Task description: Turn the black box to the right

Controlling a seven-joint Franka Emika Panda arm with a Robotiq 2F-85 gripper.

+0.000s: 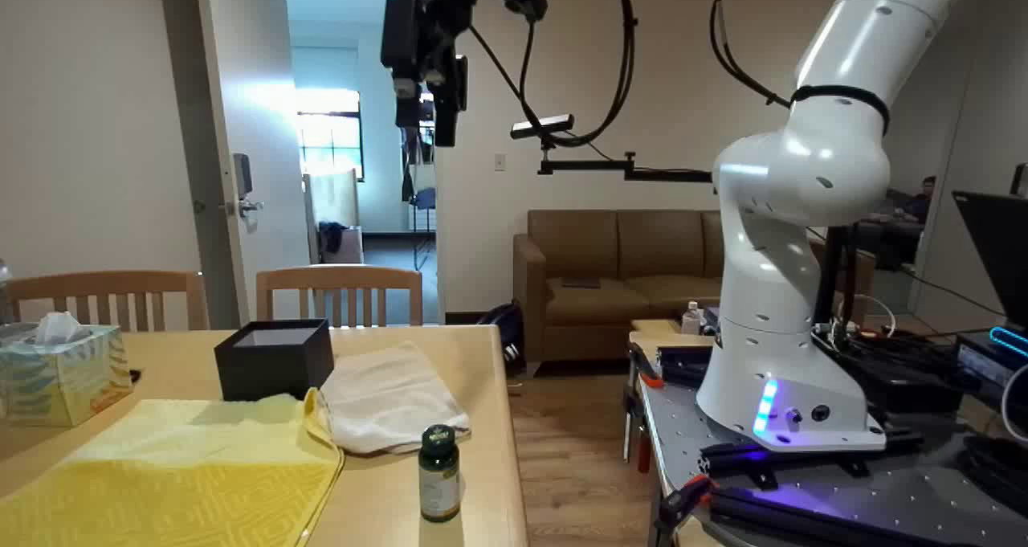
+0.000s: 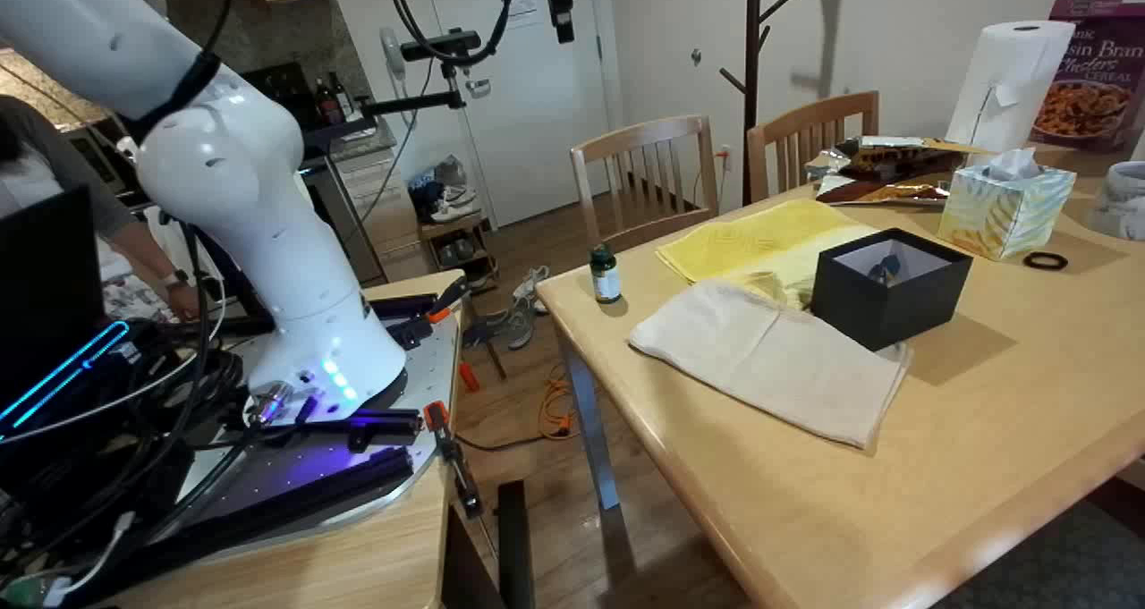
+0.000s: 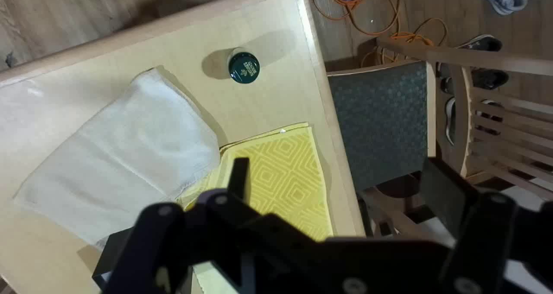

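Above the table (image 1: 482, 386), the parted fingers (image 1: 446, 125) point downward.

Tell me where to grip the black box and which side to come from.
Probably take the black box by its top rim, at the wall facing away from the yellow cloth, coming straight down with the open pincer astride that wall. It stands upright, open-topped, with walls that look thin enough to pinch; the yellow cloth bunches beside the opposite wall.

Black box (image 3: 110, 251) partly behind the end effector (image 3: 336, 169), jaws wide apart, bottle (image 3: 244, 68) upright near the white cloth (image 3: 129, 143).
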